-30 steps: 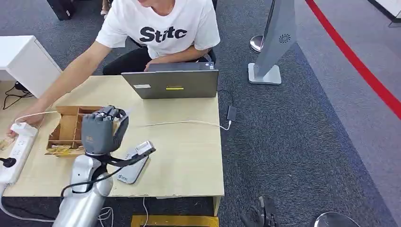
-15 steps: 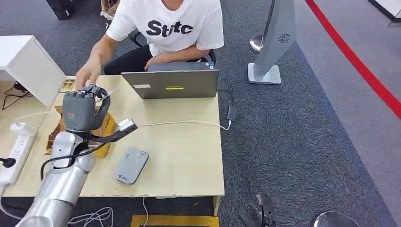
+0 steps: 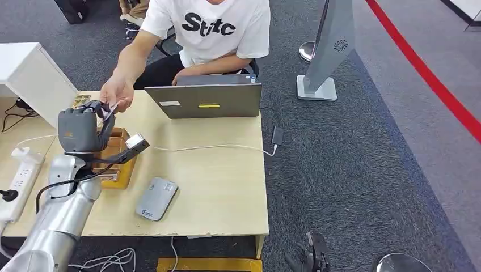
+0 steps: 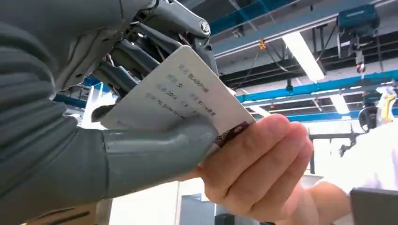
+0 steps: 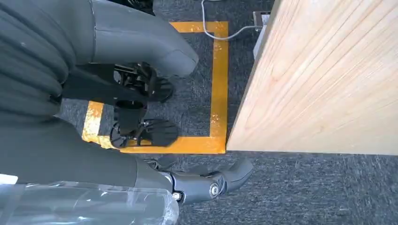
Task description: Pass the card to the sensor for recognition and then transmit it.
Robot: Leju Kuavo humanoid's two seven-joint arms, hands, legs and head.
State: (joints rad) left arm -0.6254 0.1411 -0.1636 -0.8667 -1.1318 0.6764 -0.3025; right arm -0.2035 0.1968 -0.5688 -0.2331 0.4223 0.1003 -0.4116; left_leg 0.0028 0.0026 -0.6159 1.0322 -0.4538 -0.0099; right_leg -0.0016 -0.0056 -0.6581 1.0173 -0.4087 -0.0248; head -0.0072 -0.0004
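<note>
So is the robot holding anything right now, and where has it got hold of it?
The left hand pinches the card by its near end, thumb over the printed face; a person's hand grips the far end.

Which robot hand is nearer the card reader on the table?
Left. The left hand is raised above the table beyond the card reader; the right hand hangs below the table edge.

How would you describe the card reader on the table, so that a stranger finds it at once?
Start at the wooden table with the open laptop. Near its front edge, right of the wooden tray, lies the card reader. It is a flat grey slab with rounded corners, lying apart from everything else.
</note>
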